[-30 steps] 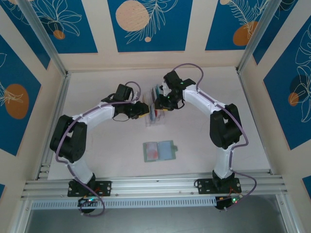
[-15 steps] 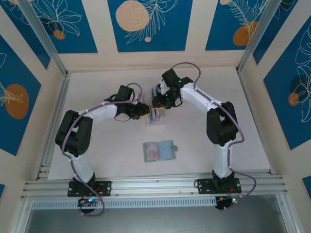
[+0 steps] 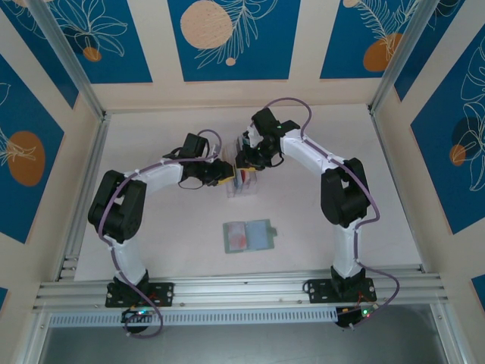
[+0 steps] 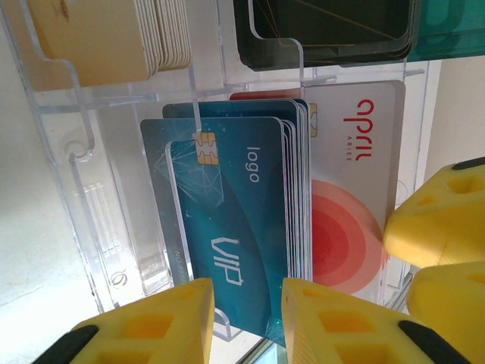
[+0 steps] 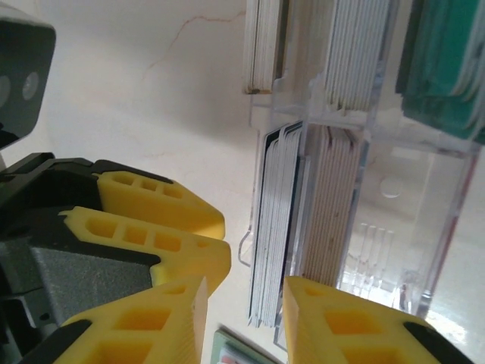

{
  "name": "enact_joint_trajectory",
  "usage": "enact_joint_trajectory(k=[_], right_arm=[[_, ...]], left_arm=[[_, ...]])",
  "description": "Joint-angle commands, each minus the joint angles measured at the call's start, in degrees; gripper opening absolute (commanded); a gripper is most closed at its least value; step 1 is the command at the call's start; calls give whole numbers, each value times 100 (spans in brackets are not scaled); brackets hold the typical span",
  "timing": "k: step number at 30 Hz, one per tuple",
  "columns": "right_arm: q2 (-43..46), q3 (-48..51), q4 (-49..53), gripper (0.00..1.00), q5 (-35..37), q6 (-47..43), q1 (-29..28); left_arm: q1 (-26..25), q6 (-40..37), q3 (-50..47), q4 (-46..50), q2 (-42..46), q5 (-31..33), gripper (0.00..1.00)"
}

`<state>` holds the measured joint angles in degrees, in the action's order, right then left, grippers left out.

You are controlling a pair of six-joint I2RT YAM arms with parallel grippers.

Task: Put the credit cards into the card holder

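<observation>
The credit cards stand on edge in a clear slotted rack [image 3: 244, 184] at mid table. Teal "VIP" cards [image 4: 235, 227] are stacked in front of a white card with red rings [image 4: 348, 227]. My left gripper [image 4: 248, 326] is open at the rack's left side [image 3: 227, 173], its fingers apart just before the teal stack's lower corner. Coming from the right, my right gripper [image 5: 244, 318] is partly open, with the edge-on card stack [image 5: 276, 227] reaching down between its fingers, untouched. The card holder [image 3: 248, 236] lies open and flat nearer the arms; its green edge [image 5: 239, 347] shows below the stack.
Cream, dark and green cards fill most of the rack's other slots. The two grippers crowd each other: the right one's yellow fingers [image 4: 447, 227] sit beside the white card, the left one's [image 5: 151, 220] beside the stack. Aluminium rails [image 3: 83, 197] and side walls frame the table.
Both grippers have edged slightly closer onto the rack, the right one shifting a little left. The left arm's elbow has swung inward. The card holder has not moved.
</observation>
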<state>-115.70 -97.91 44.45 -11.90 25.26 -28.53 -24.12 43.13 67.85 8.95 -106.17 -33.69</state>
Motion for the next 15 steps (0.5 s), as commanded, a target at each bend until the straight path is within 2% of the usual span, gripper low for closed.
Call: enact_joint_trajectory(k=[1,6,15], right_arm=[[358,-24,86,34,331,-135,-38],[155,-366,457,36,616,-275,-38],[-265,-710,613,37,645,-344,-108]], left_arm=[[83,28,-66,-99,-77,-147,29],[83,81,-81,-183,-132,-182,29],[83,72,-100,-176,-140,-179,29]])
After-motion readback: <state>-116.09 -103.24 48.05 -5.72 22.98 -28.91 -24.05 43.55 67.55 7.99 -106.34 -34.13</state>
